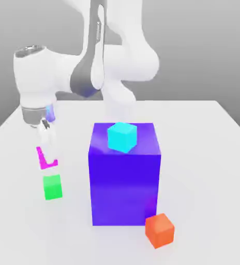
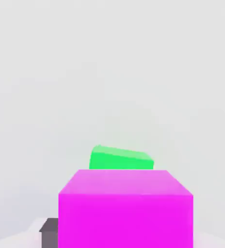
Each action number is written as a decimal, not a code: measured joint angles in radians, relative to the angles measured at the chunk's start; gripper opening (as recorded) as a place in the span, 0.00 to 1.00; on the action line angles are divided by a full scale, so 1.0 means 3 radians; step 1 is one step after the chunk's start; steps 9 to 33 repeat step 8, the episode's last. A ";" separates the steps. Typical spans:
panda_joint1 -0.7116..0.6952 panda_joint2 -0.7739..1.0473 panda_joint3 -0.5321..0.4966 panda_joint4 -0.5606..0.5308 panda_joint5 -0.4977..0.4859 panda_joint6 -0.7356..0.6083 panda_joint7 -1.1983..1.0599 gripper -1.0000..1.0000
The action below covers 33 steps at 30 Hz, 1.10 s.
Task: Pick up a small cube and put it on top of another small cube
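**Pink cube held in the air above the green cube**

In the exterior view the white arm reaches down on the exterior view's left side of the white counter [image 1: 215,134]. Its pincer [image 1: 46,155] points downward and is clenched on the small magenta cube [image 1: 46,157], which hangs off the counter, partly hidden by the fingers. Directly beneath it, with a small gap between the two, the small green cube [image 1: 53,187] sits on the counter.

The hand view shows the magenta cube [image 2: 125,208] close up, with the green cube [image 2: 120,159] peeking out past its far edge and a dark finger [image 2: 49,231] against its side.

To the exterior view's right of the two small cubes stands a big blue-purple block [image 1: 124,181], well apart from the pincer. A cyan cube [image 1: 122,137] rests on its top face. An orange cube [image 1: 159,230] lies on the counter just beside the block's near lower corner
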<state>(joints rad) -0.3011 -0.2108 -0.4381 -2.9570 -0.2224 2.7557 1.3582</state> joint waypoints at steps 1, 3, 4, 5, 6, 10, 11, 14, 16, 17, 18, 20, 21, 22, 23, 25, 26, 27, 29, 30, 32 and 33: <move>0.0042 0.0110 -0.0026 0.0000 0.0062 0.0111 -0.0051 0.00; 0.0154 0.0348 -0.0084 0.0003 0.0253 0.0342 -0.0187 0.00; 0.0198 0.0473 -0.0085 0.0004 0.0411 0.0458 -0.0295 0.00; 0.0266 0.0602 -0.0053 0.0007 0.0618 0.0574 -0.0436 0.00; 0.0287 0.0698 -0.0034 0.0010 0.0794 0.0658 -0.0557 1.00; 0.0341 0.0698 -0.0034 0.0010 0.0794 0.0658 -0.0557 1.00; 0.0341 0.0698 -0.0034 0.0010 0.0794 0.0658 -0.0557 1.00; 0.0341 0.0698 -0.0034 0.0010 0.0794 0.0658 -0.0557 1.00; 0.0341 0.0698 -0.0034 0.0010 0.0794 0.0658 -0.0557 1.00; 0.0341 0.0698 -0.0034 0.0010 0.0794 0.0658 -0.0557 1.00; 0.0341 0.0698 -0.0034 0.0010 0.0794 0.0658 -0.0557 1.00; 0.0341 0.0698 -0.0034 0.0010 0.0794 0.0658 -0.0557 1.00; 0.0341 0.0698 -0.0034 0.0010 0.0794 0.0658 -0.0557 1.00; 0.0341 0.0698 -0.0034 0.0010 0.0794 0.0658 -0.0557 1.00; 0.0341 0.0698 -0.0034 0.0010 0.0794 0.0658 -0.0557 1.00; 0.0341 0.0698 -0.0034 0.0010 0.0794 0.0658 -0.0557 1.00; 0.0341 0.0698 -0.0034 0.0010 0.0794 0.0658 -0.0557 1.00; 0.0341 0.0698 -0.0034 0.0010 0.0794 0.0658 -0.0557 1.00; 0.0341 0.0698 -0.0034 0.0010 0.0794 0.0658 -0.0557 1.00; 0.0341 0.0698 -0.0034 0.0010 0.0794 0.0658 -0.0557 1.00; 0.0341 0.0698 -0.0034 0.0010 0.0794 0.0658 -0.0557 1.00; 0.0341 0.0698 -0.0034 0.0010 0.0794 0.0658 -0.0557 1.00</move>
